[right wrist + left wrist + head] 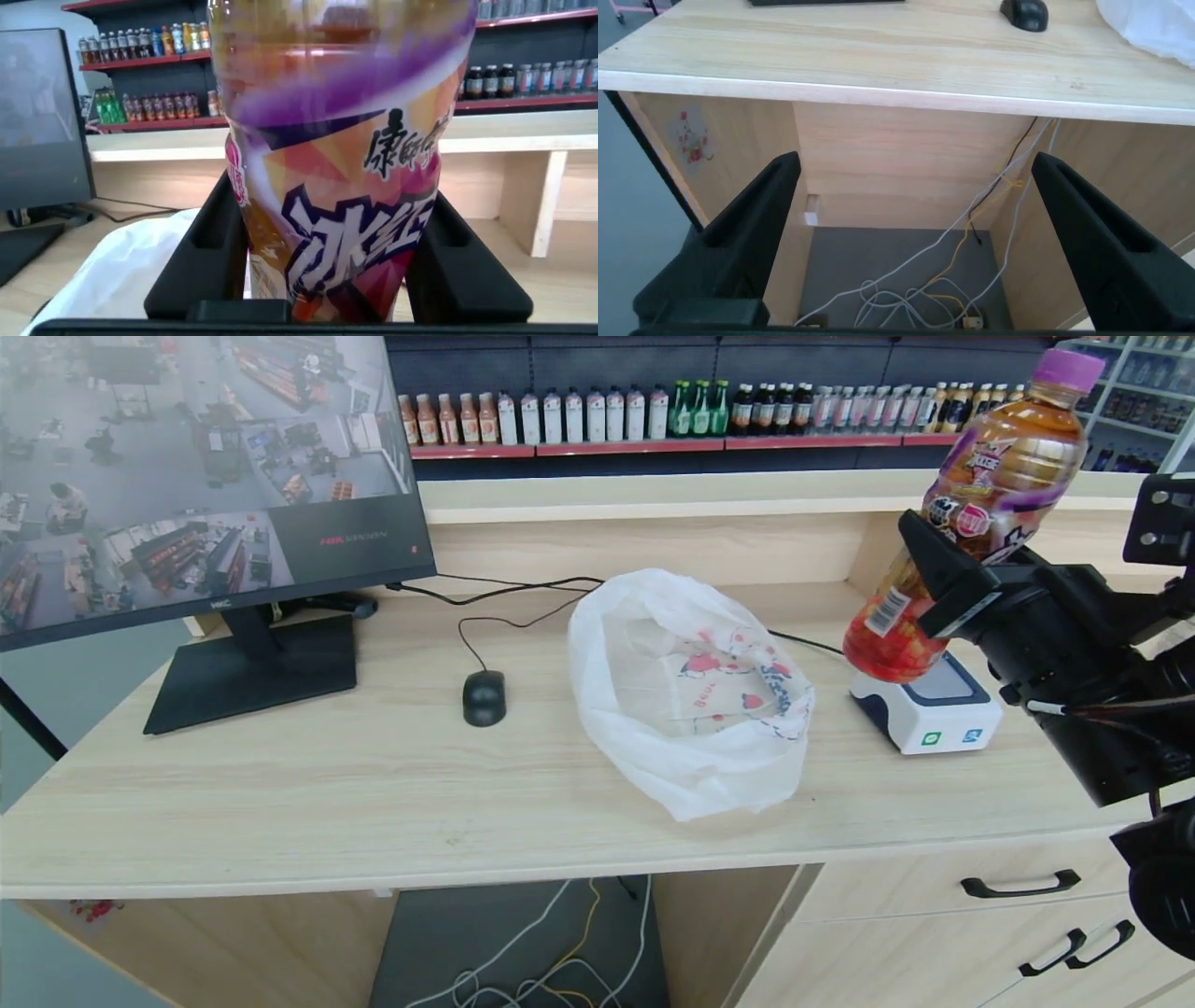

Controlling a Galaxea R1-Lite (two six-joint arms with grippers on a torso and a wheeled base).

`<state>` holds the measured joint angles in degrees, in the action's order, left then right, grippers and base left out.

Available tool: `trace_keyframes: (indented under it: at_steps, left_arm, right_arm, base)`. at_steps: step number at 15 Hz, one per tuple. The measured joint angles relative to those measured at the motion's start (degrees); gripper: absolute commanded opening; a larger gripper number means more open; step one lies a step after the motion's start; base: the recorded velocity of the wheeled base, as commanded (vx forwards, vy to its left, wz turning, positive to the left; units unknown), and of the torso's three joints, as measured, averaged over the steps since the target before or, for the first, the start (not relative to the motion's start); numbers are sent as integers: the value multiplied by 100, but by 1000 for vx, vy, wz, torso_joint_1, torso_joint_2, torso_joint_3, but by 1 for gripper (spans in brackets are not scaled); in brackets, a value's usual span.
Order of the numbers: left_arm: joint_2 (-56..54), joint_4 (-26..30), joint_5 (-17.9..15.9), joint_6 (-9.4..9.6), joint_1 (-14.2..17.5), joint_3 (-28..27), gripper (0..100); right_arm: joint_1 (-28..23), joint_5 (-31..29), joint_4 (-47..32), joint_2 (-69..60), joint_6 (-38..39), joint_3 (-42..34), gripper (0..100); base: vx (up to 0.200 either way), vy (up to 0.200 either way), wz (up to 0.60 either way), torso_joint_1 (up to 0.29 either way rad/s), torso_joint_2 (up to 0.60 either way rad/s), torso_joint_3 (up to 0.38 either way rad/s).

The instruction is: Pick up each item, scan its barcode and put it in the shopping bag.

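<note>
One iced tea bottle [971, 513] was up in the air, clenched around its lower body by the right claw [934, 581]. It was tilted, with its purple cap [1067, 369] leaning back toward the robot and its base just above the barcode scanner [929, 714] near the desk's right end. The barcode [885, 611] sat low on the label, toward the side facing the shopping bag [686, 695]. That bag lay open and slumped mid-desk [373, 784], beside the scanner.

The left claw [915, 168] hung just in front of the desk's front edge, jaws spread, holding nothing.

The bottle looked full, so probably fairly heavy for its size. Its wall was likely firm enough to squeeze, though the glossy round label could let it twist or slide. A hold across the middle of the body, clear of the barcode, seemed soundest. The bag was thin, limp film and would probably sag when the bottle went in.
</note>
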<state>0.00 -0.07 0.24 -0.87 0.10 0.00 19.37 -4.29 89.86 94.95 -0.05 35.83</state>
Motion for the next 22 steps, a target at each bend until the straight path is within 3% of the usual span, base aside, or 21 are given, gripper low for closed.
trace_keyframes:
  at_steps: [3, 11, 17, 22]
  left_arm:
    - [0, 0, -2, 0, -2, 0, 100]
    - [0, 2, 0, 9, 0, 0, 100]
    - [0, 0, 0, 0, -2, 0, 100]
    - [0, 0, 0, 0, -5, 0, 100]
  right_arm:
    - [-6, -2, 13, 11, -16, 55, 0]
    - [72, 35, 6, 623, -11, 568, 0]
    - [383, 73, 6, 1587, -33, 1582, 0]
    - [461, 191, 11, 2115, -240, 1954, 0]
  base:
    - [0, 200, 0, 5, 2, 2]
    - [0, 0, 0, 0, 0, 0]
    - [0, 0, 0, 0, 0, 0]
    - [0, 0, 0, 0, 0, 0]
